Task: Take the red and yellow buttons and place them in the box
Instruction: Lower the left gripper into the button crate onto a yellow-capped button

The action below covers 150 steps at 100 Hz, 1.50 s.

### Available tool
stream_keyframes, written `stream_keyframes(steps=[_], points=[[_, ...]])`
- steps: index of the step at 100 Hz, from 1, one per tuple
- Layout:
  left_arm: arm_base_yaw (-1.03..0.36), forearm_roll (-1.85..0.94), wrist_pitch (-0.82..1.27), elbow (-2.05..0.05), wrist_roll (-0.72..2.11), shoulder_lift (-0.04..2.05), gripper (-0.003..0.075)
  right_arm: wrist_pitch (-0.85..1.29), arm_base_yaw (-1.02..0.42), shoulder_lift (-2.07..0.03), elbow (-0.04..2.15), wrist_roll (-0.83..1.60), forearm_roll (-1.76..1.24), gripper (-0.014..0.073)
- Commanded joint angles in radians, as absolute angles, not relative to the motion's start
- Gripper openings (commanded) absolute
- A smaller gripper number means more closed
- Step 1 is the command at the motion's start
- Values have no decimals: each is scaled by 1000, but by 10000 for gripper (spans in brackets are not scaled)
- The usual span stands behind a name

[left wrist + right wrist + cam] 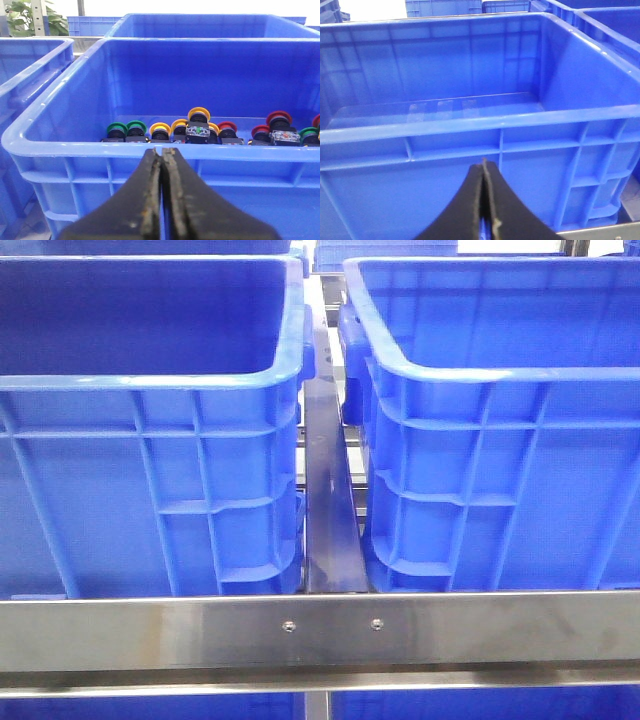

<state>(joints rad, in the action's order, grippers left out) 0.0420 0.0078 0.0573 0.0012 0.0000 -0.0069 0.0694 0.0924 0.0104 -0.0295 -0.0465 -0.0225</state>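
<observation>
In the left wrist view a deep blue crate [100, 149] holds a row of small push buttons on its floor. Among them are yellow-capped ones [160, 128] and red-capped ones [227, 126]. My left gripper [163, 150] is shut and empty, just outside that crate's near wall, level with its rim. In the right wrist view a second blue crate [420, 127] is empty inside. My right gripper [484, 162] is shut and empty, outside its near wall, below the rim. Neither gripper shows in the front view.
Green-capped buttons [116, 127] lie at both ends of the row. The front view shows two tall blue crates [150, 385] [480, 375] side by side, a dark strip [328, 520] between them and a steel rail [320, 630] in front. More blue crates stand beside and behind.
</observation>
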Motion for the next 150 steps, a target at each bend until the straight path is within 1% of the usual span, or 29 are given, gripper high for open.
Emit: stream_keyframes(steps=[1,19,45,59,71,83,87,92,95,97,100,101,102,104,107,109,114,118,131,150], points=[[34,7,-19,42,-12,-37,-20,-13,97,33,-12,-41,-21,-69],[34,-65,16,-7,-12,-37,-20,-13,97,33,-12,-41,-21,-69],[32,13,277,-210,-12,26,-20,-12,94,33,-12,-41,-21,-69],[32,28,372,-316,-12,109,-20,-12,94,33,-12,-41,-21,-69],[32,28,456,-406,63,224,-20,-12,94,33,-12,-41,-21,-69],[32,17,461,-483,74,352,-11,-12,94,33,-12,-41,-21,-69],[32,0,447,-506,74,387,19,-12,94,33,-12,-41,-21,-69],[32,0,435,-532,74,443,89,-12,94,33,-12,-41,-21,-69],[32,0,428,-547,74,470,161,-12,94,33,-12,-41,-21,-69],[32,0,423,-558,74,489,194,-12,94,33,-12,-41,-21,-69],[32,0,413,-572,74,515,283,-12,94,33,-12,-41,-21,-69],[32,0,407,-579,74,521,302,-12,94,33,-12,-41,-21,-69],[32,0,403,-583,74,533,339,-12,94,33,-12,-41,-21,-69],[32,0,392,-593,74,551,376,-12,94,33,-12,-41,-21,-69],[32,-6,373,-606,74,575,461,-12,94,33,-12,-41,-21,-69],[32,-15,359,-616,74,594,505,-12,94,33,-12,-41,-21,-69],[32,-49,335,-642,74,637,577,-12,94,33,-12,-41,-21,-69],[28,-68,327,-667,74,675,594,-12,94,33,-12,-41,-21,-69],[-10,-71,345,-757,74,808,585,-12,94,33,-12,-41,-21,-69],[-64,-66,498,-953,74,1044,585,-12,94,33,-12,-41,-21,-69]])
